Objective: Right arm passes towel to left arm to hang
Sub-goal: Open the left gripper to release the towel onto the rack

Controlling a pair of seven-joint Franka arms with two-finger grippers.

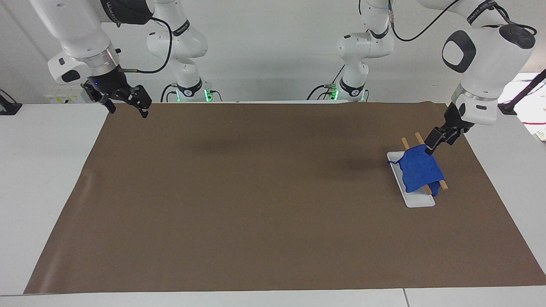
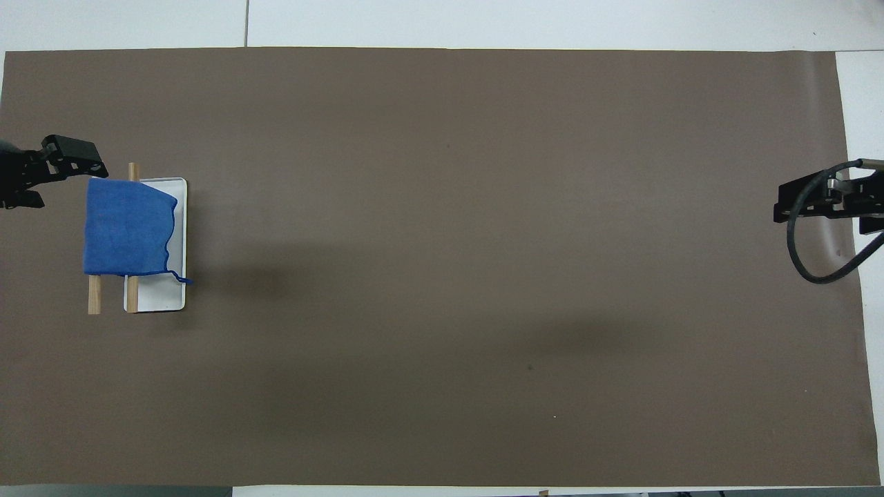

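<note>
Towel point(image 1: 420, 170): I'm seeing it draping over 2 rods point(image 1: 442, 184) above the tray point(image 1: 418, 201), right of frame.
Left gripper point(image 1: 431, 146): touching its upper corner; open, not gripping it.
Right gripper point(image 1: 126, 102): waiting upper left, fingers spread, ready for handover.

Bright blue towel point(image 1: 418, 169), white tray point(image 1: 416, 200), tan wooden rods point(image 1: 443, 184), plain brown mat point(image 1: 256, 192)

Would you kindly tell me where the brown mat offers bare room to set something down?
Everything between the white tray and the right gripper is bare. It is crowded only around the towel on its wooden rails, where the left gripper is.
</note>
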